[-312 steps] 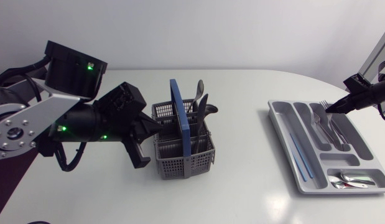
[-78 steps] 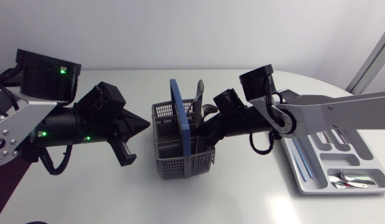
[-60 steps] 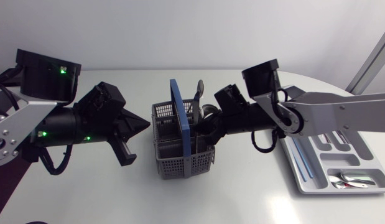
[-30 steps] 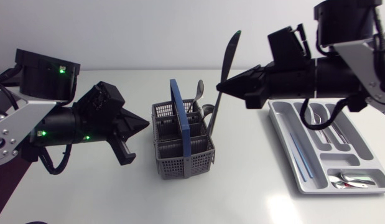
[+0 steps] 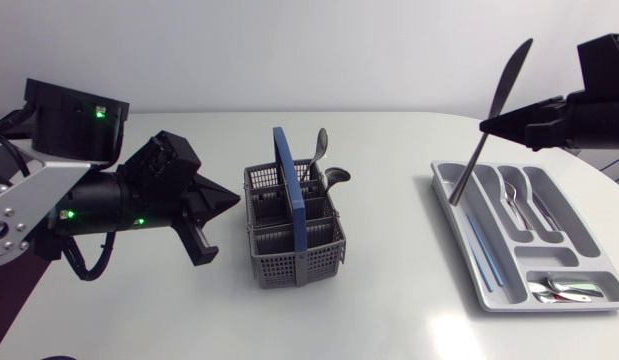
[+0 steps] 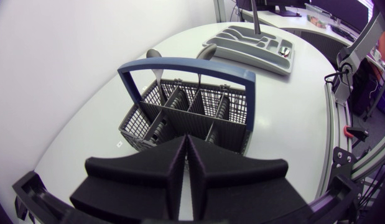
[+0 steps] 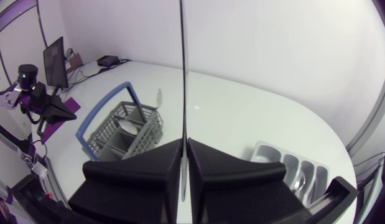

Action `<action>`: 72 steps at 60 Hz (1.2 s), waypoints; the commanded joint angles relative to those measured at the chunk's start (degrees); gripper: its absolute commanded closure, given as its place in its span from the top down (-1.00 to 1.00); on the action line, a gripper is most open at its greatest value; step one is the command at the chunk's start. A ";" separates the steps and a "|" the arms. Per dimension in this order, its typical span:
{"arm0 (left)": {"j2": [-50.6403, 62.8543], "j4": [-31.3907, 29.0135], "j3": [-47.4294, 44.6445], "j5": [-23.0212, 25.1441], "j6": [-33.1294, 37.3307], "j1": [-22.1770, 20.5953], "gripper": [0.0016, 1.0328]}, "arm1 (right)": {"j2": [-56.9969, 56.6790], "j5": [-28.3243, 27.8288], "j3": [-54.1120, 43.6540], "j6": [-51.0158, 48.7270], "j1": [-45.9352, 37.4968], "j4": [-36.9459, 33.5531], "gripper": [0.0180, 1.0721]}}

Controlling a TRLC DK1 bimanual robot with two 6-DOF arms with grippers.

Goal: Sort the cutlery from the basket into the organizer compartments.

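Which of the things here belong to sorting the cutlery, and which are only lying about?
For the job: basket; spoons standing in it; knife held in the right hand; organizer with cutlery in it.
Only there: table; left hand, shut and holding nothing, beside the basket.

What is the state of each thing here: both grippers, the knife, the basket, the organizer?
Left gripper: shut, empty, beside the basket.
Right gripper: shut on the knife.
Knife: held tilted in the air, lower end over the organizer.
Basket: upright, handle raised, spoons inside.
Organizer: partly filled with cutlery.
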 commanded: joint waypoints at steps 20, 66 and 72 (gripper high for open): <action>1.07 -1.01 0.92 0.06 0.04 -1.00 -0.89 | 18.49 0.48 10.39 -15.97 -24.58 -7.15 -0.89; 1.42 -1.27 1.36 -0.20 -0.13 -1.44 -0.89 | 48.02 18.58 32.63 -21.86 -32.31 -14.10 -0.89; 1.42 -1.36 1.45 -0.20 -0.13 -1.44 -0.89 | 50.75 19.46 35.09 -21.69 -32.14 -15.85 -0.89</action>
